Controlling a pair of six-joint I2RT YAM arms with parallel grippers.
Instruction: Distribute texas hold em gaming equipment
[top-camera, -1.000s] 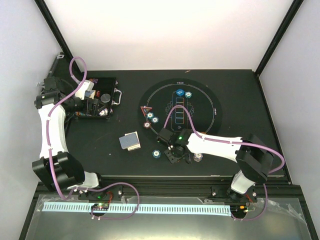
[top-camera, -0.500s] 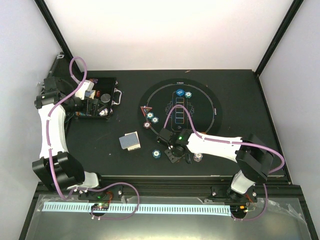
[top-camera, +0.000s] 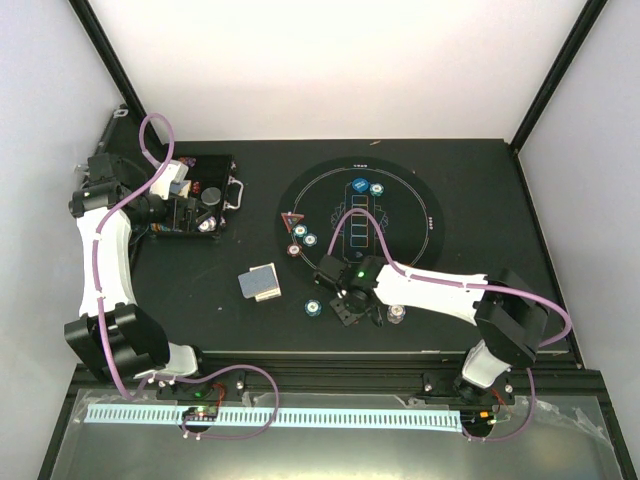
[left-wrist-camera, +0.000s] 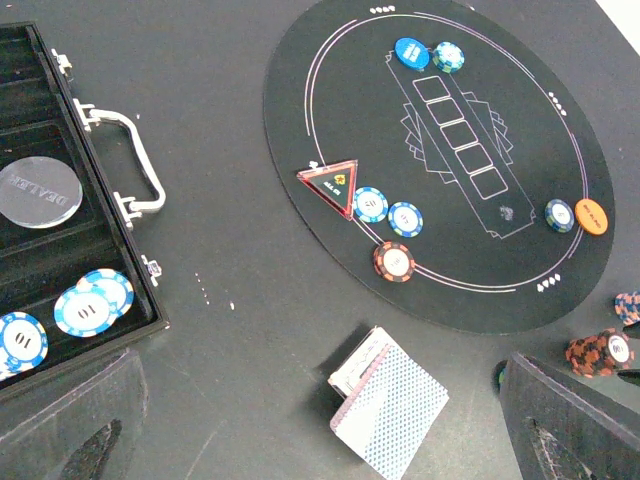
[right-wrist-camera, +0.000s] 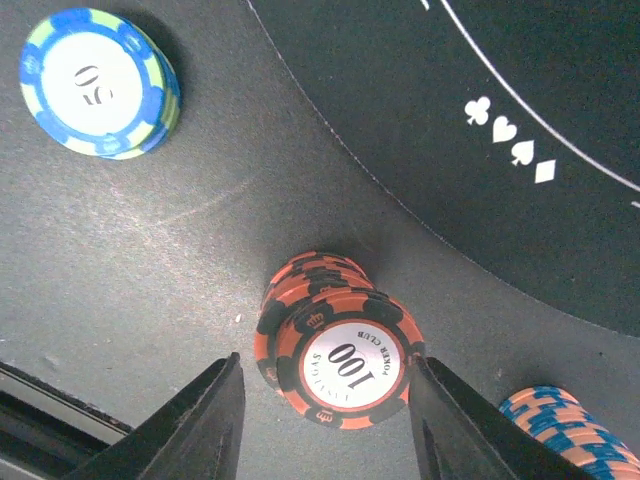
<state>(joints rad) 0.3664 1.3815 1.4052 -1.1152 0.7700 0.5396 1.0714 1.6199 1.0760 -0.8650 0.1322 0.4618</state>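
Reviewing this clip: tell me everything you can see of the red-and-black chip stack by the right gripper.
The red-and-black chip stack is a short pile of striped, plastic-looking poker chips on the table, just off the edge of the mat. Its top chip lies askew, showing a white "100" label. It sits between the fingers of the right gripper; contact is unclear.
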